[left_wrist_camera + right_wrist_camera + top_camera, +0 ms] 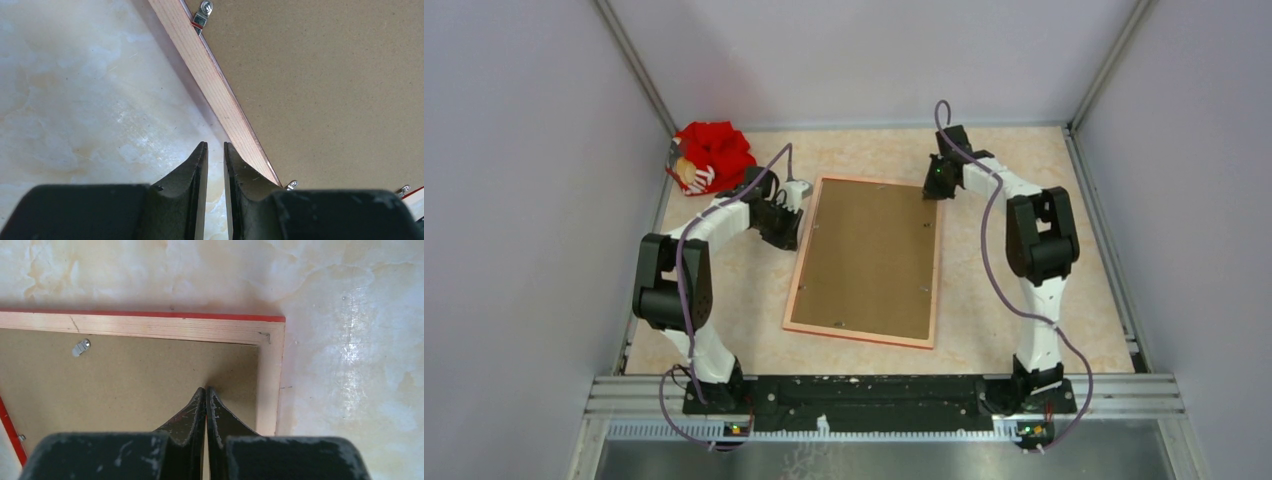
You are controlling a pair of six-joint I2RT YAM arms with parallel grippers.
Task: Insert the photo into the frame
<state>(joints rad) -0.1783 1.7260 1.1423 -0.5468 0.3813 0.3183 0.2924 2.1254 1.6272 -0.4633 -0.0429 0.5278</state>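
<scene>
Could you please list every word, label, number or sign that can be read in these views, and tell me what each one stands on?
No text can be read in any of the three views.
On the red crumpled item in the far left corner: white marks, too small and blurred to read.
On the backing panel and the frame: no print, label or number shows.

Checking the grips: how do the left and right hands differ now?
Left hand stands slightly open; right hand is shut. Left hand is over the table beside the frame's long edge; right hand is over the backing panel by a frame corner. Both hold nothing.
</scene>
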